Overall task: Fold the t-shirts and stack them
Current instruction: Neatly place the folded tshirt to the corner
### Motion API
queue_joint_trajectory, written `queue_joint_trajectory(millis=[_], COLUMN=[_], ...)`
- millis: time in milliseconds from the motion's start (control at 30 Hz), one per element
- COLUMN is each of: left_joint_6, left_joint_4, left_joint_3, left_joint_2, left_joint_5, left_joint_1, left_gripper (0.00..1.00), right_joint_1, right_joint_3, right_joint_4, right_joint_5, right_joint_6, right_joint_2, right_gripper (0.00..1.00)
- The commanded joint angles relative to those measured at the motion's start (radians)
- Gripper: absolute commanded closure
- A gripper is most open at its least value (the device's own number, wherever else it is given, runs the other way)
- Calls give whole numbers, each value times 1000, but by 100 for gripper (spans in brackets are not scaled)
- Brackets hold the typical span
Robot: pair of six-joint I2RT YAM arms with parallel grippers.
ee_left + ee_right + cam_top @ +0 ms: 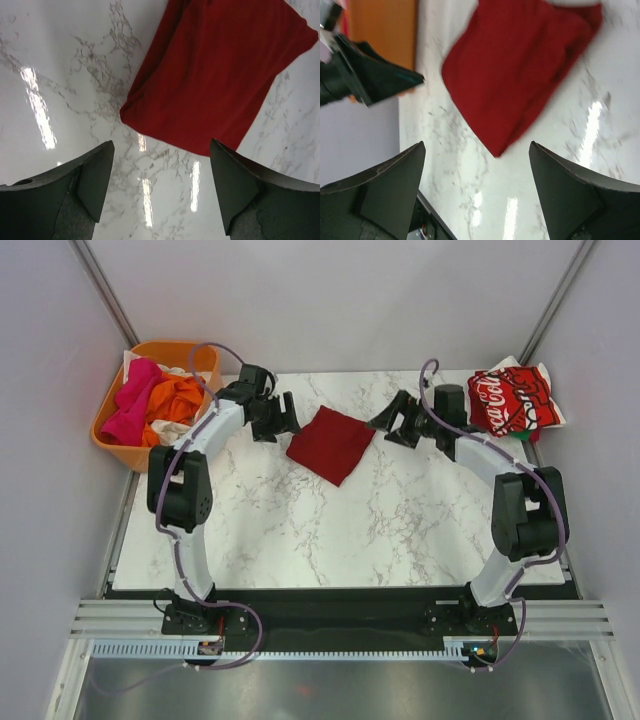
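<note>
A dark-red t-shirt [331, 444] lies folded into a small square at the table's far middle; it also shows in the left wrist view [215, 75] and the right wrist view [517, 70]. My left gripper [285, 420] is open and empty just left of it, apart from the cloth. My right gripper [388, 425] is open and empty just right of it. A bright red Coca-Cola t-shirt [512, 400] lies folded at the far right corner. Pink [132, 398], orange [178, 398] and white tees sit bunched in the tub.
An orange plastic tub [115, 450] stands off the table's far left corner; it shows in the right wrist view [382, 30]. The marble table [330, 530] spans the middle. Grey walls close in on both sides.
</note>
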Motion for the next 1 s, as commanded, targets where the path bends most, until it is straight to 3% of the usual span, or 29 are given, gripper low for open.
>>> queue_joint_trajectory(millis=[0, 233, 367, 500, 600, 733, 967], left_joint_6=[45, 33, 1, -30, -52, -92, -121], left_joint_4=[13, 15, 15, 15, 18, 36, 29], left_joint_3=[95, 213, 203, 160, 111, 5, -37], left_joint_2=[118, 259, 303, 346, 345, 302, 319], left_joint_5=[-22, -15, -53, -6, 21, 1, 14], left_joint_1=[-2, 3, 9, 20, 13, 13, 15], left_gripper=[15, 14, 19, 29, 47, 62, 71], right_joint_1=[-6, 8, 12, 22, 23, 43, 130], right_joint_3=[-168, -354, -400, -435, -440, -419, -321], right_joint_4=[59, 125, 160, 220, 243, 237, 242], right_joint_5=[-19, -62, -90, -87, -64, 48, 218], right_joint_6=[11, 7, 14, 33, 49, 54, 163], right_joint_2=[-31, -102, -107, -88, -59, -15, 131], right_gripper=[7, 7, 7, 7, 6, 5, 4])
